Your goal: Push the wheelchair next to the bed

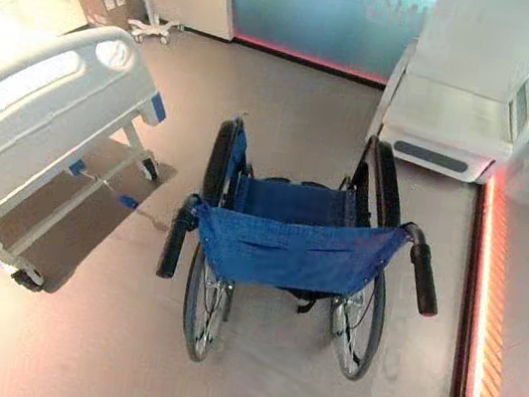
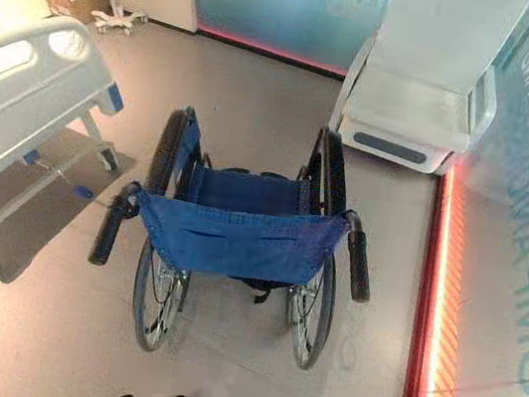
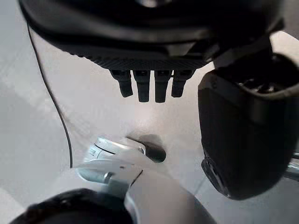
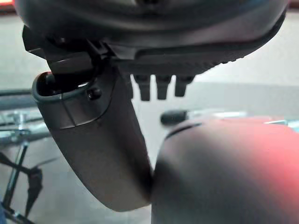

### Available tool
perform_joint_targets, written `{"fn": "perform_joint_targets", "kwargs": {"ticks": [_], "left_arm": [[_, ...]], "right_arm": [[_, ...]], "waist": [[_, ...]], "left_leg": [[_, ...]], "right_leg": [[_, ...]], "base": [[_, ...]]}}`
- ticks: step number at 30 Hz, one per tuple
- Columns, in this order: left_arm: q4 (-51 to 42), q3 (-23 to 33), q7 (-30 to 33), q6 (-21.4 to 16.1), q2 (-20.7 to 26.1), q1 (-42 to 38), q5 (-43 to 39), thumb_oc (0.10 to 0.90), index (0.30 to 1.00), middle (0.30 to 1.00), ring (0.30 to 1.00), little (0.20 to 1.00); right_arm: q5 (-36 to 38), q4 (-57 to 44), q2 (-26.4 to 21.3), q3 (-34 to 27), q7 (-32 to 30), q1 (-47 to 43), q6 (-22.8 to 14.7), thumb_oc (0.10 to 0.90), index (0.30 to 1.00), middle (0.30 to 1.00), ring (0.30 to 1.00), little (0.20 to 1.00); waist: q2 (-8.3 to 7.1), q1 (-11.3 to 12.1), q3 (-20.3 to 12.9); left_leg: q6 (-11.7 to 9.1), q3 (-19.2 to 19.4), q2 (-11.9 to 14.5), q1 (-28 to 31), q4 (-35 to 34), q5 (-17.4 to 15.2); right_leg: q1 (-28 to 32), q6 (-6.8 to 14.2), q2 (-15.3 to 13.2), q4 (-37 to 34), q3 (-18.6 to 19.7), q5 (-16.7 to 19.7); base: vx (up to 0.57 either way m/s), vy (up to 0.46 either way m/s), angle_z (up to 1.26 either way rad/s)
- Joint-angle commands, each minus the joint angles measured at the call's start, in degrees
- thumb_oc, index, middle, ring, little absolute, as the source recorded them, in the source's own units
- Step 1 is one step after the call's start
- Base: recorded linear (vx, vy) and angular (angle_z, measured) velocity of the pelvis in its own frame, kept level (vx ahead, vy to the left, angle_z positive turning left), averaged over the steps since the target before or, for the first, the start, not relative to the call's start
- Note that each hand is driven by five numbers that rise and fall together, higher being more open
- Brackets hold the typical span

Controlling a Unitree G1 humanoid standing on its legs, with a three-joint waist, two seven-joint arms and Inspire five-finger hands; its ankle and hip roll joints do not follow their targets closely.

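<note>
The blue-seated wheelchair with black push handles point(image 1: 291, 251) stands mid-floor, well apart from the white plastic hospital bed point(image 1: 41, 118) on its left. The left hand point(image 3: 148, 84) and the right hand point(image 4: 161, 86) hang low, fingers relaxed and empty. Each hand should grasp one handle evenly, then push while steering left.

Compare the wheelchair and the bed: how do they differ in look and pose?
The wheelchair stands straight ahead, back to the robot; the bed sits off to the left, angled. The wheelchair is blue fabric on a dark frame; the bed is white with blue corner bumpers. Both rest on wheels, with floor between them.
</note>
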Motion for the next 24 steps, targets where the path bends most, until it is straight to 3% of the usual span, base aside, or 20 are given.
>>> {"fn": "perform_joint_targets", "kwargs": {"ticks": [1,24], "left_arm": [[2.53,-0.44,-0.3,0.7,-2.94,-2.18,-0.36,0.8,0.9,0.9,0.9,0.9],[3.67,0.07,0.8,1.02,-2.89,-2.21,1.13,0.8,0.9,0.9,0.9,0.9]], "right_arm": [[0.06,1.68,2.91,1.73,-1.86,2.27,1.49,0.8,0.9,0.9,0.9,0.9],[-1.43,3.49,2.71,1.31,-1.91,2.18,1.57,0.8,0.9,0.9,0.9,0.9]], "waist": [[-0.11,-0.46,-0.19],[-0.04,-0.77,-1.7]], "left_leg": [[-0.76,2.45,-0.03,-1.81,0.42,-0.14],[-0.71,2.74,0.05,-0.23,-0.03,-0.83]], "right_leg": [[-2.49,-1.52,-1.0,1.12,-1.43,3.0],[-0.85,-1.17,-1.07,0.26,-0.69,2.95]], "base": [[-0.9,0.259,0.04],[0.0,0.0,0.0]]}}
